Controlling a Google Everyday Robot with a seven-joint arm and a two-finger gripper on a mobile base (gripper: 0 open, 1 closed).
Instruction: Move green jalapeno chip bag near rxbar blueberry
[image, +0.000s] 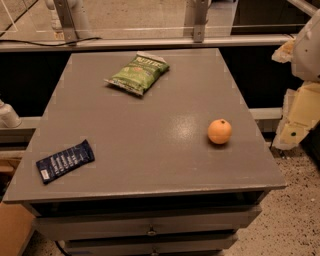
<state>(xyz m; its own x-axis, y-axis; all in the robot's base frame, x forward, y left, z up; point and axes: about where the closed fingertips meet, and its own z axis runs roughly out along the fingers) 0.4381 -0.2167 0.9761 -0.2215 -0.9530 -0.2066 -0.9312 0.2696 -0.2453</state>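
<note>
The green jalapeno chip bag (137, 73) lies flat on the far part of the grey table (150, 145), left of centre, with its white top edge toward the back right. The rxbar blueberry (65, 161), a slim dark navy wrapper with white lettering, lies near the table's front left corner. The two are far apart. My gripper (295, 122) hangs on its white and cream arm at the right edge of the view, beyond the table's right side, away from both things and holding nothing that I can see.
An orange (219, 131) sits on the right part of the table. Drawers (150, 227) run below the front edge. A rail with metal posts (196, 22) crosses behind the table. A cardboard box (12, 227) stands at the lower left on the floor.
</note>
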